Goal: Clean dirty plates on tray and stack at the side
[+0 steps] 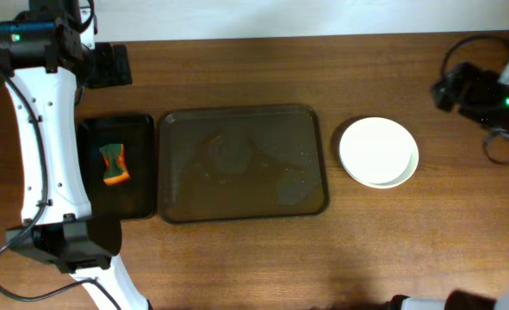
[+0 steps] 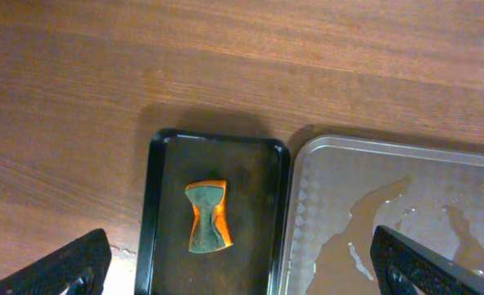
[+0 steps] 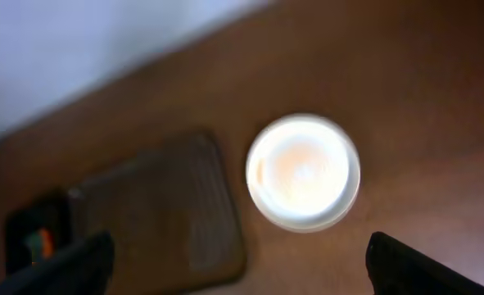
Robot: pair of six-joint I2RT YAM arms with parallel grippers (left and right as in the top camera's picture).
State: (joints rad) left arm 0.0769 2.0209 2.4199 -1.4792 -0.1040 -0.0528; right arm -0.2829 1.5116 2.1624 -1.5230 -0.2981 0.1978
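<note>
Brown wood tabletop (image 1: 237, 267) runs under everything. Left gripper (image 2: 250, 274) hangs high with its fingers spread wide and nothing between them. Just ahead of it in the wrist view lies the sponge (image 2: 207, 217) in the black tray (image 2: 154, 213), and to the right of that is the tray (image 2: 348, 180), bare of plates and marked only by wet smears. Further right, the plates (image 1: 379, 152) sit stacked on the wood near the tray's right rim, clean white on top (how many lie beneath I cannot tell). Right gripper (image 3: 237, 266) is likewise wide open and empty, raised well above the stack, which lies ahead of its fingertips and a little right of centre. By my judgement the job is done or nearly so, and what remains is keeping both arms clear: lift straight away, avoid sweeping across the stack, and leave the sponge parked in its tray
</note>
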